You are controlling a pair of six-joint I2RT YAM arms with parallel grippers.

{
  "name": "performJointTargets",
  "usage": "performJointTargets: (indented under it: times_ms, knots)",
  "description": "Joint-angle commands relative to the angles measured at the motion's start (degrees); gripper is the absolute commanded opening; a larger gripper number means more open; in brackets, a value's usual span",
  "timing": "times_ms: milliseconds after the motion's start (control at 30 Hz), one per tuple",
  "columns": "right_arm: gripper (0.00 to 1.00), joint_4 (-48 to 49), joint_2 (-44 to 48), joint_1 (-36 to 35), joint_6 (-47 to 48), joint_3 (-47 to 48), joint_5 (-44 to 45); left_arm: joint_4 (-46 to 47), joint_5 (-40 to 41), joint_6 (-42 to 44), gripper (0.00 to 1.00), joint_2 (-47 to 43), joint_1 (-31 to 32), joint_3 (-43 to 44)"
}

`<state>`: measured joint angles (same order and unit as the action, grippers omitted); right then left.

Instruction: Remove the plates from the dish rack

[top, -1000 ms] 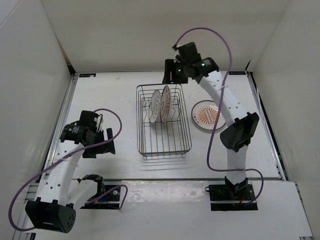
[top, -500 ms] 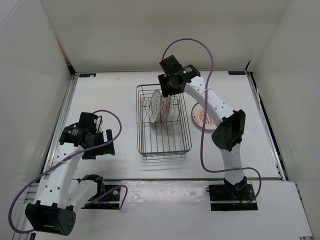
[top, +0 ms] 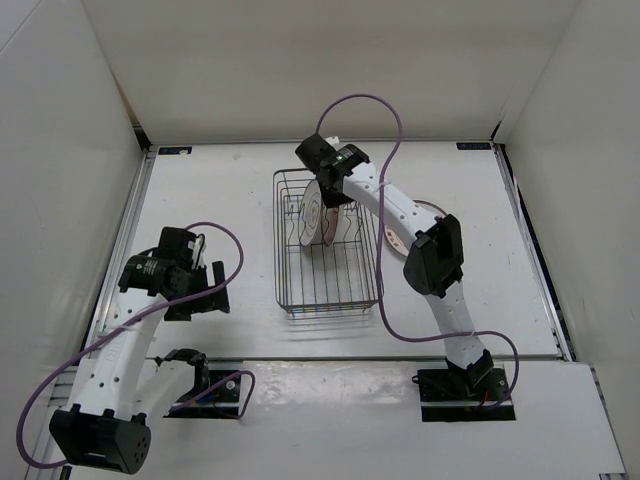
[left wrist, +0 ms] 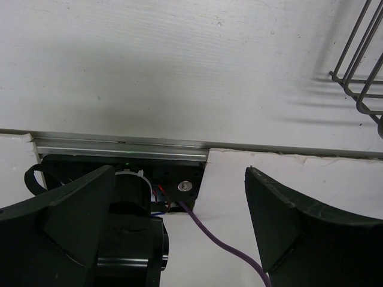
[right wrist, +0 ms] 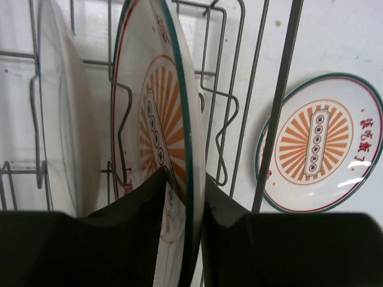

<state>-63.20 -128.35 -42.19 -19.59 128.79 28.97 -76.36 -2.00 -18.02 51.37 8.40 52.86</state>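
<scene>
**Presently: one plate pinched in the rack, one flat on the bench**

Item 1. Right hand [right wrist: 184,182]. Clenched on the upper rim of the gripped plate [right wrist: 164,119], one finger on the patterned face, the other on the back. Reached over the rack [top: 330,285] from above, probably because the rim is the only part the wires leave free and a straight lift would clear the prongs.

Item 2. Gripped plate. On edge between upright prongs, in the far half of the rack. Not yet lifted.

Item 3. Second plate [right wrist: 60,119]. On edge in the next slot, grey ring markings showing, close beside the gripped plate but not touching it.

Item 4. Flat plate [right wrist: 317,143]. Face up on the bench [left wrist: 149,60], just outside the rack's right wall. It looks already unloaded, so about a third of the job appears done.

Item 5. Left hand [left wrist: 179,200]. Released, spread wide and empty, well apart from the rack near the bench's front edge, apparently keeping clear.

Markings. Red characters on the flat plate's rim and small ones down its centre bar; none legible. No brand seen.
</scene>
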Motion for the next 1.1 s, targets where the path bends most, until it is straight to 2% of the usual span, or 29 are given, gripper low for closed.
performJointTargets:
  times_ms: [0,33,133,167,467,700,833,900,967,1000,1033,1067]
  knots:
    - [0.3,-2.1,-0.8,0.0,-3.3,3.6,7.3,-0.5,0.6,0.2,1.0,-1.0,0.4,0.1]
    - [0.27,-2.2,-1.1,0.1,-4.7,4.1,8.1,-0.8,0.7,0.1,1.0,-1.0,0.6,0.1]
    - [0.04,-1.4,-0.6,0.1,-7.4,4.5,8.1,-0.9,0.8,0.1,1.0,-1.1,1.0,0.1]
    - [0.0,-0.1,0.0,0.3,-7.7,4.5,7.0,-1.0,0.7,0.0,1.0,-1.0,1.3,0.0]
    - [0.0,3.5,7.5,1.7,-12.0,3.7,7.9,-1.0,0.9,-0.1,1.0,-1.4,1.8,-0.5]
    - [0.0,7.0,16.6,3.4,-9.0,2.1,10.4,-0.7,0.6,-0.1,1.0,-1.1,1.9,-0.7]
    - [0.0,12.8,21.7,5.4,-6.7,-0.6,9.5,-0.5,0.5,-0.3,1.0,-1.1,1.9,-0.9]
    - [0.0,11.4,25.9,9.0,-11.0,-3.3,10.1,-0.5,0.3,-0.4,1.0,-1.5,2.1,-1.0]
    - [0.0,11.4,30.3,13.7,-17.9,-9.7,6.3,-0.5,0.2,-0.5,1.0,-1.4,2.1,-1.3]
    - [0.0,11.9,32.2,15.9,-23.0,-16.8,4.0,-0.5,0.5,-0.4,1.0,-1.5,2.1,-1.3]
    - [0.0,14.4,38.5,20.4,-25.9,-25.8,-4.2,-0.4,0.3,-0.4,1.0,-1.5,2.1,-1.4]
    - [0.0,19.9,40.5,24.8,-29.1,-30.6,-7.6,-0.3,0.4,-0.3,1.0,-1.6,2.2,-1.4]
